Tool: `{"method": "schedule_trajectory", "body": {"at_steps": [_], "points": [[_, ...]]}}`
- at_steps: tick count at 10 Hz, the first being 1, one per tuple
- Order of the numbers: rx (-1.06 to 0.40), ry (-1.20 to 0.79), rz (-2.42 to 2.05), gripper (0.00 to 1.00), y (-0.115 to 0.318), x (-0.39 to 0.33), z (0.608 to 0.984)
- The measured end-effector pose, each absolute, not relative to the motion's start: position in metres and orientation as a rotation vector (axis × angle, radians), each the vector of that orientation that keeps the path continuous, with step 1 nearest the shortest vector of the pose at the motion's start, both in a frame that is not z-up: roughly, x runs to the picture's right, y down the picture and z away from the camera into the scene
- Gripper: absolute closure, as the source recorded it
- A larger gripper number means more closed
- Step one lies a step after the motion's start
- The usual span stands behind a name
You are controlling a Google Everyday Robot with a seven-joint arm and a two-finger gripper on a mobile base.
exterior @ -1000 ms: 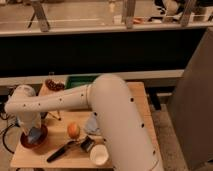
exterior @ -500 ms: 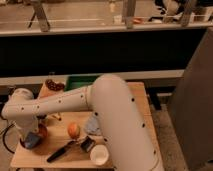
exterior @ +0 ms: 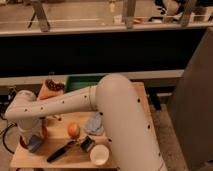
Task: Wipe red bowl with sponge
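The red bowl [exterior: 44,133] sits at the front left of the wooden table [exterior: 60,161], mostly hidden under my arm; only bits of its rim show. My gripper [exterior: 33,142] points down at the bowl at the end of the white arm [exterior: 60,106]. It is shut on a blue-grey sponge [exterior: 35,145], which is held at the bowl's front rim.
An orange [exterior: 73,130], a black-handled tool [exterior: 59,151], a white cup [exterior: 100,155] and a blue-grey cloth [exterior: 94,124] lie right of the bowl. A green tray [exterior: 80,82] and a snack bag [exterior: 51,89] are at the back. A grey cabinet [exterior: 192,100] stands right.
The gripper with the sponge has shifted a little toward the table's front over the bowl. The other objects have not moved.
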State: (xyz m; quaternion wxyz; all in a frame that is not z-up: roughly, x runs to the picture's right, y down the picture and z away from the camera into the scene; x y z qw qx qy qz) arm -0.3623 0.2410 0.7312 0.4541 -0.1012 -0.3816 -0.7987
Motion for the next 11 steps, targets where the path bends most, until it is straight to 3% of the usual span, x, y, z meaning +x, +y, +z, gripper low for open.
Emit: {"method": "schedule_trajectory", "body": {"at_steps": [7,11], "points": [[-0.426,-0.816,-1.925,0.95,0.218,-0.333,0.754],[-0.425,-0.801,-1.950,0.95,0.208,-0.348,0.761]]}}
